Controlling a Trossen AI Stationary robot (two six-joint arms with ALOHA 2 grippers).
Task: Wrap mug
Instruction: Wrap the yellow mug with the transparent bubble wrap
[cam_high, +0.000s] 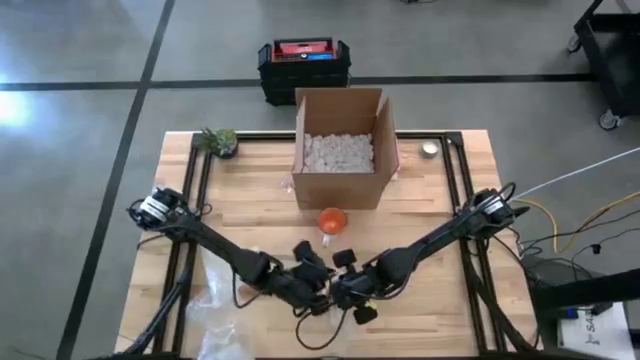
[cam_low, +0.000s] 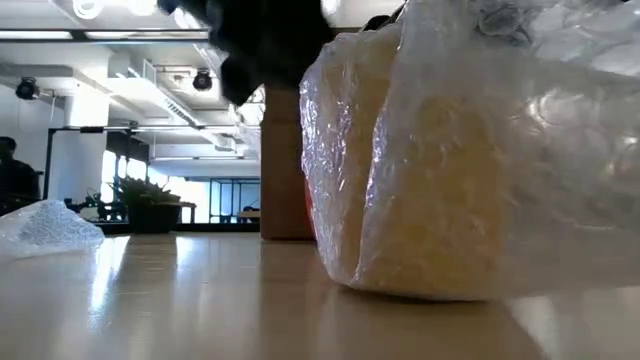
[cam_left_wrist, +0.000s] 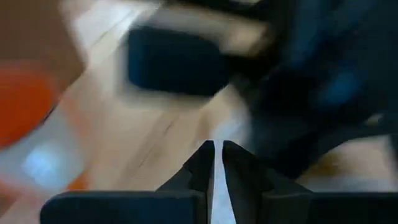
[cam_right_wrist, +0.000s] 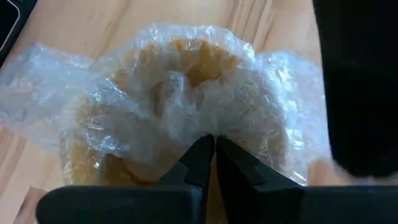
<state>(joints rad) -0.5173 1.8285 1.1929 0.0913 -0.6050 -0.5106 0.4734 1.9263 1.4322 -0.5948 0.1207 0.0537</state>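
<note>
Overhead, two dark arms meet at the lower centre of the frame. The right gripper (cam_right_wrist: 208, 144) has its fingers nearly together, pinching the bubble wrap (cam_right_wrist: 186, 93) bundled around a yellow mug (cam_low: 440, 190). The left gripper (cam_left_wrist: 217, 152), fingers almost closed on nothing visible, sits just beside it. An orange cup (cam_high: 332, 220) stands before a cardboard box (cam_high: 340, 150) of white packing peanuts on the wooden table (cam_high: 250, 190).

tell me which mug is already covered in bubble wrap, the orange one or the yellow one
The yellow mug, at the right gripper, is swathed in bubble wrap. The orange mug by the cardboard box is bare.
</note>
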